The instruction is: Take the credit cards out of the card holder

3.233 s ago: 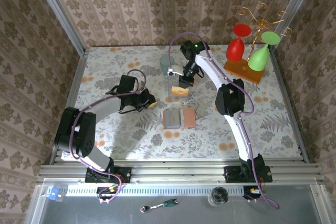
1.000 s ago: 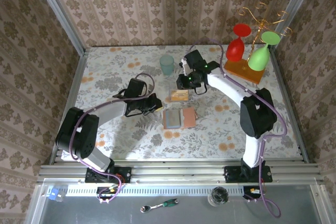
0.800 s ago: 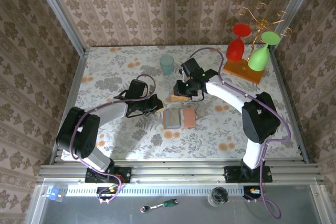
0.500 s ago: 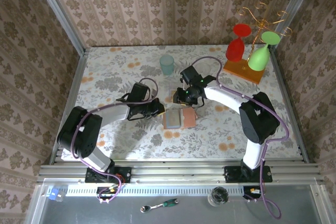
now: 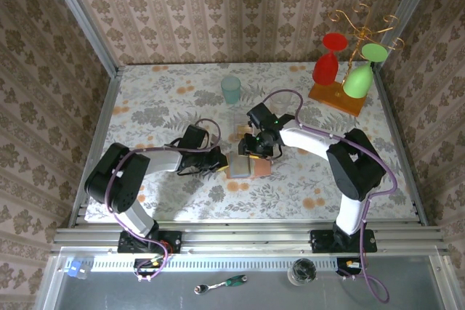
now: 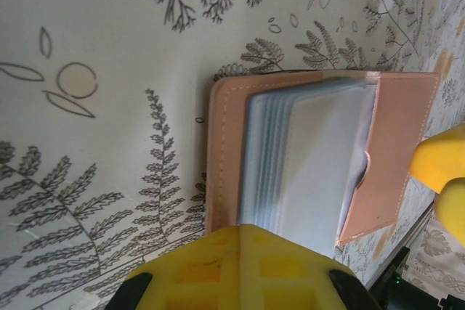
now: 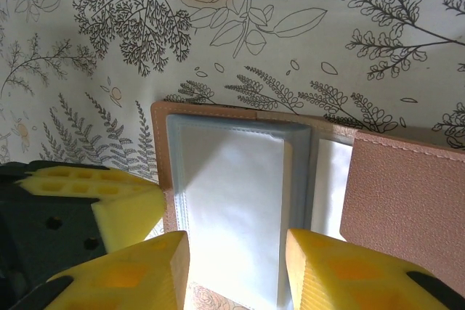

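Yellow-padded right gripper [image 7: 236,270]: jaws partly spread, holding nothing, poised just over the card holder [image 7: 218,172].
Card holder: lying open, grey-blue inside up, on the table [image 5: 160,99].
Left gripper [image 6: 236,259]: closed, empty, at the holder's left edge.
Orange-tan card [image 5: 245,133]: out, just beyond the holder.
Step, I judge: fetching the remaining card.
Next move: lower the right gripper and pinch one card edge alone.
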Available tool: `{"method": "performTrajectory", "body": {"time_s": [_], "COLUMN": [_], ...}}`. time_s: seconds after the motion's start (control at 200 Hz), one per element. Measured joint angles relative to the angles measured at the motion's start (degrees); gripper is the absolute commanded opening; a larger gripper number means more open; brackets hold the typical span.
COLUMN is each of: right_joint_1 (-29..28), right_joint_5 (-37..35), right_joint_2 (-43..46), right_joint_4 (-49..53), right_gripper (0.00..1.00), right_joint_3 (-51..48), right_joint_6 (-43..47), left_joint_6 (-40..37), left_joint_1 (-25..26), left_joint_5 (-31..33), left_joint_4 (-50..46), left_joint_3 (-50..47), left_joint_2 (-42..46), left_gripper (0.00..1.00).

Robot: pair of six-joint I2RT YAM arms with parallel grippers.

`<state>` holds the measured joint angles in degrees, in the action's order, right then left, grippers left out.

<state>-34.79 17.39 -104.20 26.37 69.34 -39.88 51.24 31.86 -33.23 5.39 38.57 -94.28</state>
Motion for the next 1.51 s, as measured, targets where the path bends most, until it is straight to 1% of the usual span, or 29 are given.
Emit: {"method": "performTrajectory", "body": {"time_s": [0.115, 0.17, 0.235, 0.38, 0.83, 1.505], "right_joint_1": [-0.04, -0.04, -0.11, -0.31, -0.74, -1.01], "right_joint_5": [0.07, 0.24, 0.63, 1.46, 5.38, 5.73], "right_joint_2": [0.00, 0.00, 0.00, 0.20, 0.24, -0.90], "right_joint_4": [-0.52, -0.55, -0.83, -3.19, -6.99, -6.99], "right_gripper": [0.41, 0.42, 0.47, 0.48, 0.46, 0.43], "right_joint_3": [-0.46, -0.46, -0.48, -2.38, -4.76, -4.87], "right_joint_6": [-0.07, -0.24, -0.50, -1.14, -2.19, -2.14], "left_joint_6": [0.17, 0.17, 0.17, 0.17, 0.17, 0.17], "left_joint_1": [-0.02, -0.02, -0.02, -0.07, -0.13, -0.44], "left_joint_5": [0.00, 0.00, 0.04, 0.04, -1.18, -1.51], "left_joint_4": [0.94, 0.98, 0.87, 0.63, 2.12, 2.34], "left_joint_3": [-0.04, -0.04, -0.04, -0.04, -0.04, -0.04], "left_joint_2": [-0.57, -0.61, -0.61, -0.61, -2.23, -2.43], "left_gripper": [0.00, 0.00, 0.00, 0.00, 0.00, 0.00]}}
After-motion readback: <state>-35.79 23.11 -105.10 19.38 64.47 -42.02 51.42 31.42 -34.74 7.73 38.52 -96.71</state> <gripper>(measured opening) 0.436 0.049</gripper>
